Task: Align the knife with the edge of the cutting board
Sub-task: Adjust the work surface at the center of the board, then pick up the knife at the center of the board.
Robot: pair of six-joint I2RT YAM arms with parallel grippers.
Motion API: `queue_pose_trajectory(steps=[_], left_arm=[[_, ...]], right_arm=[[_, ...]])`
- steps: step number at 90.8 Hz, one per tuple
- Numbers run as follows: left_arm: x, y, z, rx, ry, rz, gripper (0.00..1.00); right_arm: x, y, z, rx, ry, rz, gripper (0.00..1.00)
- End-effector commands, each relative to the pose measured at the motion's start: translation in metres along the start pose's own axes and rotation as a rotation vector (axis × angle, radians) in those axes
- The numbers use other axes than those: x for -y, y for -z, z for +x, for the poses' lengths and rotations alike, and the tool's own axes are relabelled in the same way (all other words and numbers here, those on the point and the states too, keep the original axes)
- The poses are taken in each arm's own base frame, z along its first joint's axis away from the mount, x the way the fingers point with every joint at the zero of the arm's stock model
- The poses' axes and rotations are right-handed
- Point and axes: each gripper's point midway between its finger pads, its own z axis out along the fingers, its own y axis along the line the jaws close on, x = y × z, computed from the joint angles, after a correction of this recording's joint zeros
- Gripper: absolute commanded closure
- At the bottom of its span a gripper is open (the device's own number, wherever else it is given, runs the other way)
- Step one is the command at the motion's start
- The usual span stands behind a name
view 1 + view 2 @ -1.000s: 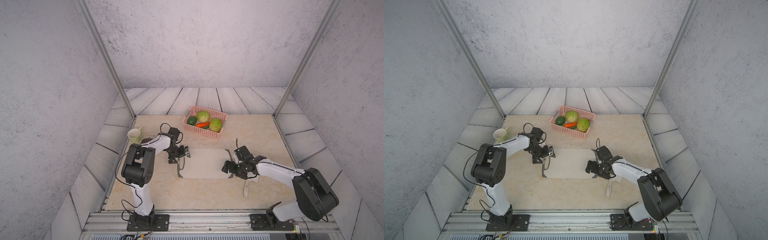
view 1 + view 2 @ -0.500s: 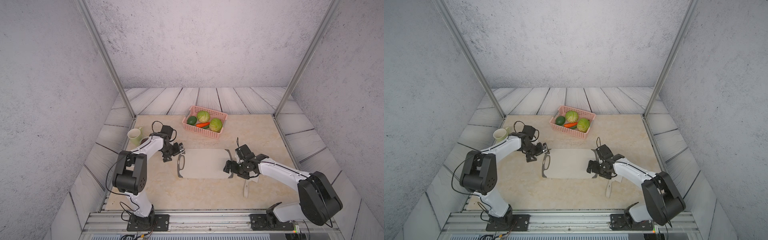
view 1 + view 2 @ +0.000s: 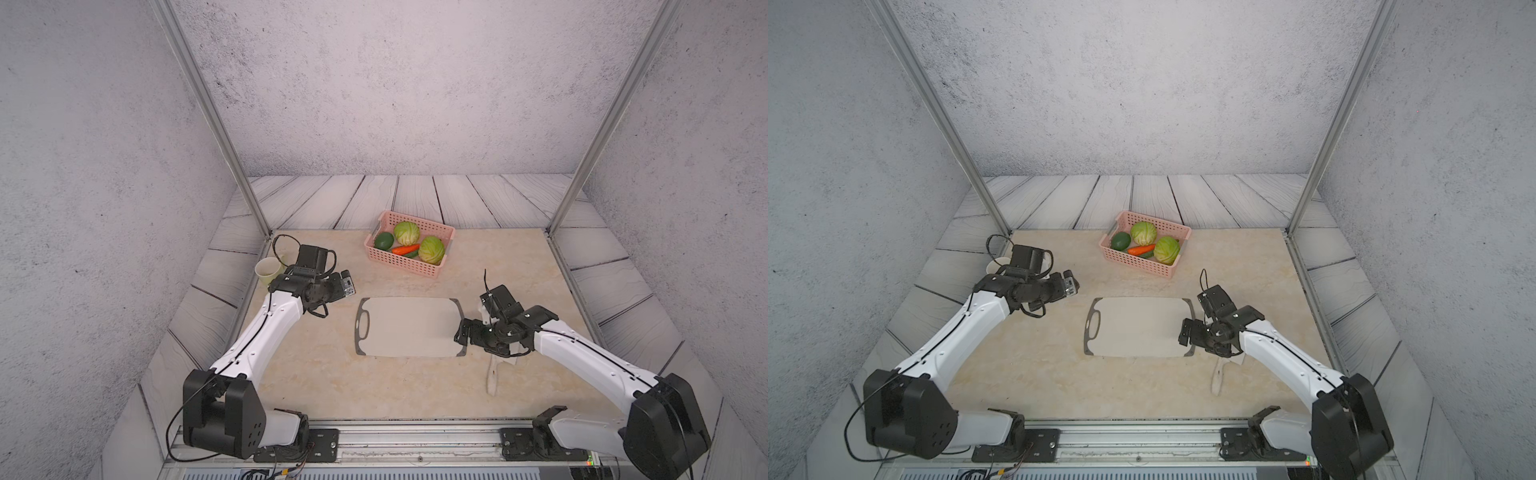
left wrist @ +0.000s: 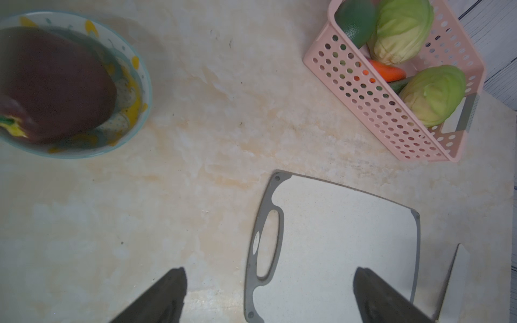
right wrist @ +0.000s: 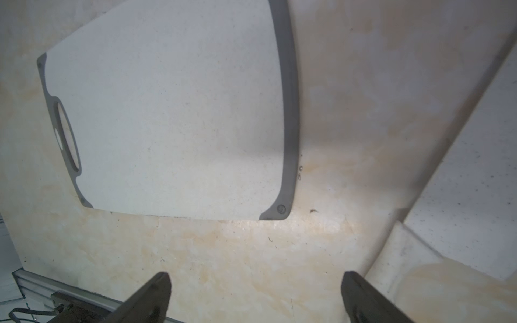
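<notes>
The cutting board (image 3: 409,326) (image 3: 1140,326) lies flat in the middle of the table, its oval cutout at the left end. The knife (image 3: 492,378) (image 3: 1217,376) lies on the table just right of the board's right edge with a small gap, cream handle toward the front, blade mostly hidden under my right arm. My right gripper (image 3: 463,332) (image 5: 256,274) is open and empty, low at the board's right front corner (image 5: 279,208), the knife (image 5: 461,181) beside it. My left gripper (image 3: 349,286) (image 4: 269,270) hangs open and empty, back-left of the board (image 4: 335,237).
A pink basket (image 3: 399,259) (image 4: 377,106) with two cabbages, a carrot and an avocado stands behind the board. A pale cup (image 3: 268,270) sits at the table's left edge. A patterned bowl (image 4: 145,92) holding a dark purple vegetable shows in the left wrist view.
My left gripper has drawn back from the board's cutout end toward the back left. The right gripper has risen a little. Board and knife look unmoved.
</notes>
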Motion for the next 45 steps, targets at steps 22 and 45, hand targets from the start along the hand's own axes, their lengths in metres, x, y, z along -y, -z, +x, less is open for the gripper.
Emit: queue_pose_trajectory(steps=[22,45], left_arm=[[0.013,0.012,-0.003,0.043,-0.062,0.042,0.02],[0.025,0.019,0.0,0.062,-0.135,0.043,0.02]], right_arm=[[0.037,0.015,0.032,-0.005,-0.062,0.098,0.01],[0.06,0.0,0.05,-0.018,-0.114,0.144,0.03]])
